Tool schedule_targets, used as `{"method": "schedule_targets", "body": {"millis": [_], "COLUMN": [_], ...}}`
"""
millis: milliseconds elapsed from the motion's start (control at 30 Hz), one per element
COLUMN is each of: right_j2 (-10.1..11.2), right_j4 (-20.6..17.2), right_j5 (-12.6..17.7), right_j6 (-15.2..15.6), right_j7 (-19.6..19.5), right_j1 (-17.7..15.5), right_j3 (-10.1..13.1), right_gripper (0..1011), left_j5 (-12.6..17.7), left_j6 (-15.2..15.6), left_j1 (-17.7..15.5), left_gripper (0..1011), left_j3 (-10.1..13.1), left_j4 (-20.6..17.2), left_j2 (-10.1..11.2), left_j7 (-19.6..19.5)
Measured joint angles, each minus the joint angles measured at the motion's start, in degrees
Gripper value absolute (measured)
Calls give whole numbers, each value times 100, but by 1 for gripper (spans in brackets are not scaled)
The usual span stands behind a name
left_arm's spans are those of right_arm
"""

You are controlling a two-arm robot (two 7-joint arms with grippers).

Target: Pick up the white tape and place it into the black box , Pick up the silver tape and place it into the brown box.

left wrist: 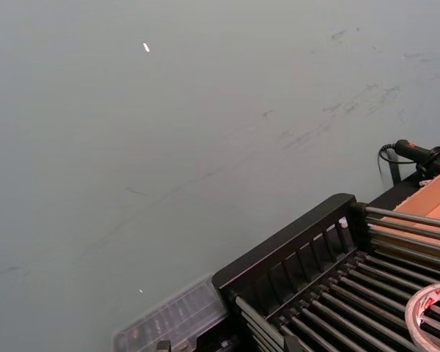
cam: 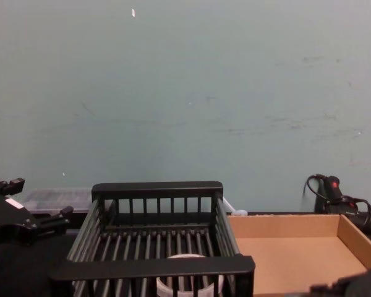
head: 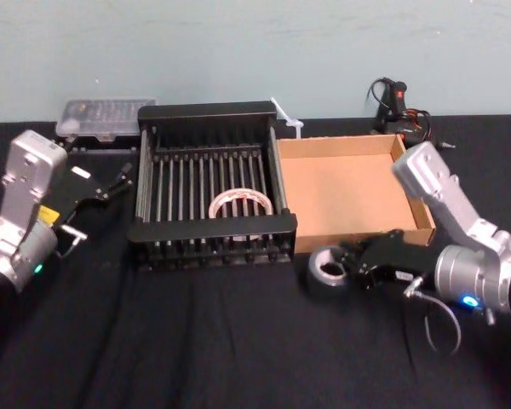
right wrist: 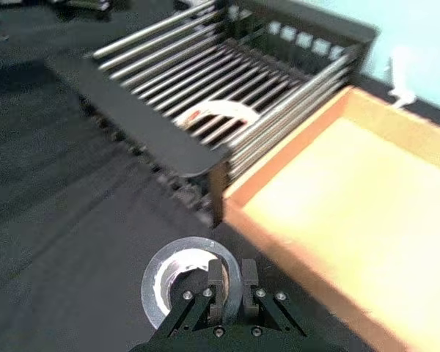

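We see the right gripper (right wrist: 232, 277) low over the black-clothed table (head: 196, 341), toward its right front. Its fingers (right wrist: 217, 277) are clenched on the silver tape (head: 326, 271). In the right wrist view they pinch the near wall of the roll, one finger inside the pale core and one outside. The roll is held above the cloth, just in front of the front left corner of the brown box (head: 413, 200) and close to the front right corner of the black box (head: 213, 228).

The black box stands mid-table toward the rear edge, and the brown box sits against its right side. We find the white tape (head: 241, 204) inside the black box, lying on the slatted floor toward the front right. The red print on its inner core shows from the head view.

The left gripper (head: 98, 204) hovers above the table's left side, just beside the black box's left wall and touching nothing. Its fingers are spread wide apart and hold nothing.

A clear plastic case (head: 105, 118) sits along the rear edge at the left, behind the black box's rear left corner. A black handheld tool with a cable (head: 396, 106) lies at the rear right, behind the brown box.
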Motion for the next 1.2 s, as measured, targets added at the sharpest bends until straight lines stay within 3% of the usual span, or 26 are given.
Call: {"method": "schedule_targets", "body": {"millis": [600, 1200], "right_j2": [-475, -1009], "right_j4": [590, 1458], "right_j5": [69, -171], "right_j6": [61, 67], "right_j7": [-615, -908], "right_j1": [413, 937], "right_j3": [490, 628], "right_gripper": [157, 157], "left_j5": [0, 0], "left_j6": [0, 0], "left_j1": [0, 0], "left_gripper": [1001, 1001], "left_j3": [0, 0], "left_j4": [0, 0], "left_j2": [0, 0], "left_j7": [0, 0]}}
